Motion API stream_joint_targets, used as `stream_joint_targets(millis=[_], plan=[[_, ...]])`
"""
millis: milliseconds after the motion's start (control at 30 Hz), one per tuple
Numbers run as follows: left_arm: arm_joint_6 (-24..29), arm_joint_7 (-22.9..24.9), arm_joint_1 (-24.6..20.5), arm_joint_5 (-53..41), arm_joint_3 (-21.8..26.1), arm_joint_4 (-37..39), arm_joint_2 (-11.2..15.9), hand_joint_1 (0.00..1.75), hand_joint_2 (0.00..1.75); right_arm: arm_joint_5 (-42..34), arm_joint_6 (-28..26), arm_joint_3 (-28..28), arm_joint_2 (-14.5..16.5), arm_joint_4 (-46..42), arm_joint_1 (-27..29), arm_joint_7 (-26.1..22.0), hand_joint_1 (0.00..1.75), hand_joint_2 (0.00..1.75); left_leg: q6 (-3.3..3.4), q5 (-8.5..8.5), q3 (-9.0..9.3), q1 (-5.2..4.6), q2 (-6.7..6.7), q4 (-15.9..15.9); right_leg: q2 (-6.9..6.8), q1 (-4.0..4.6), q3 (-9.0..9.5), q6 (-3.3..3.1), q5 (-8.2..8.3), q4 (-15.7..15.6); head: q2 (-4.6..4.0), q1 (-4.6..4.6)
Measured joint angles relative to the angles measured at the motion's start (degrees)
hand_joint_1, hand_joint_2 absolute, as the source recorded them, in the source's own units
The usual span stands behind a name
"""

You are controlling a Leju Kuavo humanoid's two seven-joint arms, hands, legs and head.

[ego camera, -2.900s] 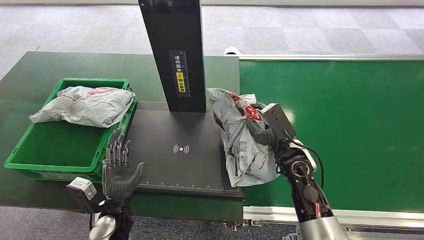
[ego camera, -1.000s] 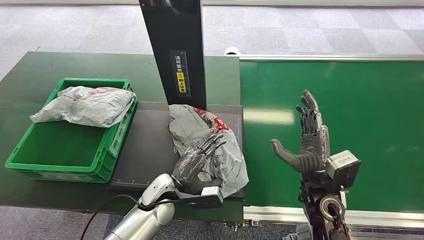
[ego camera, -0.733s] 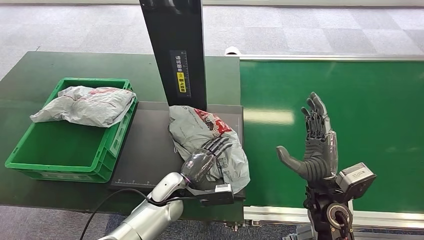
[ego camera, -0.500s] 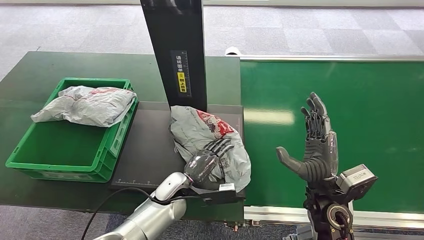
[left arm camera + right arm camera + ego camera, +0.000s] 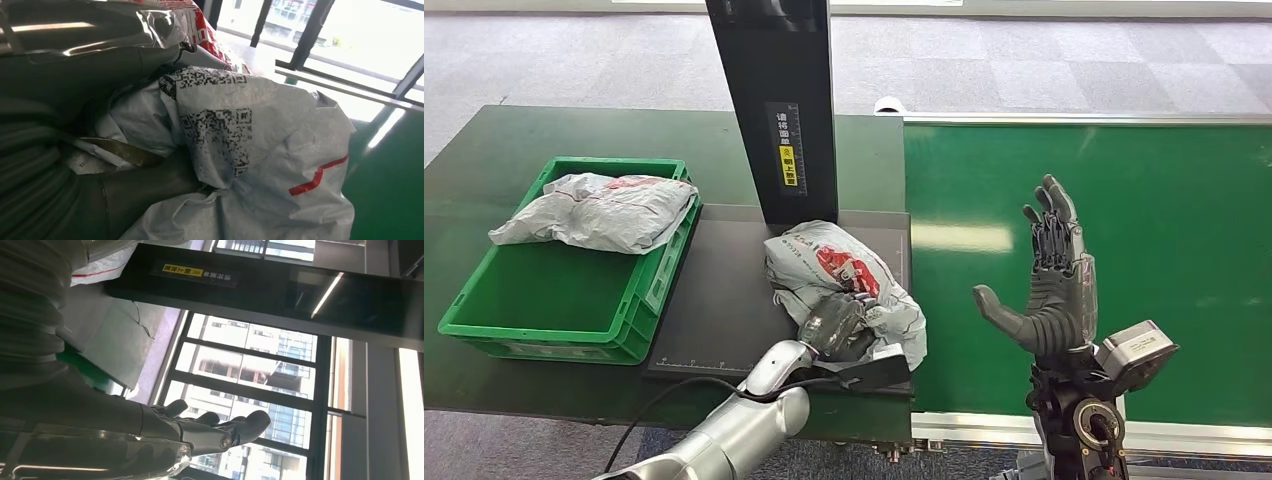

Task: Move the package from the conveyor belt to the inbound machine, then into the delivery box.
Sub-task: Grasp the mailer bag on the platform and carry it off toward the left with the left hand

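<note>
Gripping package on inbound machine with left hand | delivery box lies to its left | right hand spread wide, empty, over conveyor belt.

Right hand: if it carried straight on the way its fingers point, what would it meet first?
The right hand is open above the green conveyor belt, fingers pointing up and away from the robot. Nothing stands in that line as far as the head view shows; the way looks free, though depth is unclear.
</note>
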Motion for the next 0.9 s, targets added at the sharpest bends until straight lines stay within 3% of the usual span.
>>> stream_joint_targets(millis=[100,367,500,700,900], plan=[[1.03,-3.03,1.08,6.77,4.23,-2.12,0.34,1.75,1.75,-1.44,-0.11,-0.24,0.40,0.03,0.35,0.22,0.00,1.75,0.00,0.00,0.02,0.01,0.08,0.00,0.04,0.01,-0.01,0.00,0.00,0.00,0.00,-0.01],[-0.06,-8.96,7.71,17.70,13.56,-18.44,3.75,1.75,1.75,-3.25,-0.16,-1.63,1.35,0.04,2.61,0.38,0.00,1.75,-0.01,0.00,-0.16,0.02,0.18,0.00,0.08,0.04,-0.22,-0.01,-0.01,0.02,0.00,-0.01],[-3.77,-14.28,13.97,28.21,15.87,-35.66,5.99,1.75,1.75,-4.65,-0.84,-2.66,1.83,0.00,4.44,0.02,0.00,1.75,-0.01,-0.01,-0.42,0.01,0.21,0.00,0.10,0.03,-0.48,-0.01,-0.01,0.03,0.00,0.01],[-2.02,-18.10,20.50,32.37,19.56,-64.63,11.58,1.75,1.75,-5.75,-2.46,-5.60,3.16,-0.84,7.71,-0.18,0.00,1.75,-0.04,-0.05,-0.55,0.03,0.22,-0.02,0.10,0.05,-0.62,-0.01,-0.05,0.02,0.00,-0.01],[-1.58,-20.92,20.15,44.34,28.76,-74.68,15.40,1.75,1.75,-6.02,-2.81,-7.14,3.29,-1.40,8.69,0.88,0.00,1.75,-0.06,-0.02,-0.48,0.06,0.25,-0.03,0.11,0.09,-0.57,-0.03,-0.06,0.03,0.00,-0.01]])
